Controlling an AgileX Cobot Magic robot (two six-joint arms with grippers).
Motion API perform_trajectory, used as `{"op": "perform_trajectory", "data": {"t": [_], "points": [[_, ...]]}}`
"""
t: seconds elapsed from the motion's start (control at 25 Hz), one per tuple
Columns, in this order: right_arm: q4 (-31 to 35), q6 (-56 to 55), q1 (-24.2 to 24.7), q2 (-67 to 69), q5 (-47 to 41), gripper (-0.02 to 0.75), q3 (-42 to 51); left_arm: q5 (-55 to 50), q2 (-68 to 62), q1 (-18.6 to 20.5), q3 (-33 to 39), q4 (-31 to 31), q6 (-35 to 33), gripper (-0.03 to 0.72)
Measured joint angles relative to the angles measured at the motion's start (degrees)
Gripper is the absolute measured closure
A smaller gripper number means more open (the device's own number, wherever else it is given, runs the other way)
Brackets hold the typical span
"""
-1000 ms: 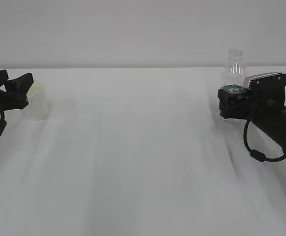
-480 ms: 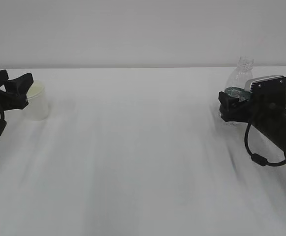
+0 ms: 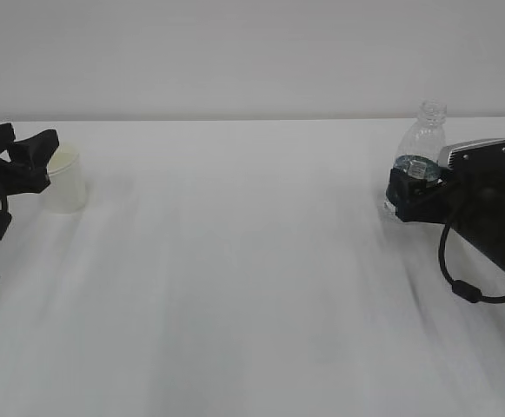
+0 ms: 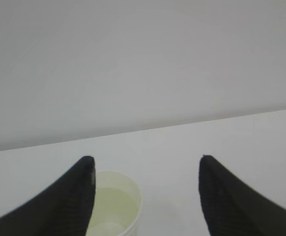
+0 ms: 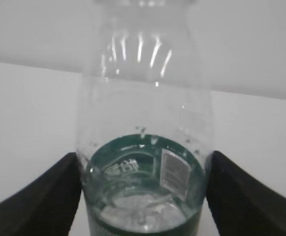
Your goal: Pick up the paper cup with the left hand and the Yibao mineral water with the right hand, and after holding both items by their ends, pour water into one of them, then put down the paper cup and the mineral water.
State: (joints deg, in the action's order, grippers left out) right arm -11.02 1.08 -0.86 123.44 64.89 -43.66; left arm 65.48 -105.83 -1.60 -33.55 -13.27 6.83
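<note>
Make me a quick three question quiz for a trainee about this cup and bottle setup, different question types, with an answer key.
1. True or false: the bottle sits between the right gripper's two fingers.
2. Multiple choice: in the left wrist view, where is the paper cup relative to the left gripper?
A. centred between the fingers
B. beside one finger, off centre
C. outside both fingers
3. Fill in: the bottle's label is dark ____.

Key:
1. True; a finger flanks each side of it.
2. B; the cup sits against the finger on the left of the view, with a wide gap to the other.
3. Green.
</note>
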Motion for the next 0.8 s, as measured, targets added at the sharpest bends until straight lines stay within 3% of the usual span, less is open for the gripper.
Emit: {"op": "perform_trajectory", "data": {"t": [0.8], "points": [[-0.95,0.00,0.00,-4.21,0.33,0.153,6.10,-0.64,7.49,0.00,0.12,0.00,-2.67,0.214]]}}
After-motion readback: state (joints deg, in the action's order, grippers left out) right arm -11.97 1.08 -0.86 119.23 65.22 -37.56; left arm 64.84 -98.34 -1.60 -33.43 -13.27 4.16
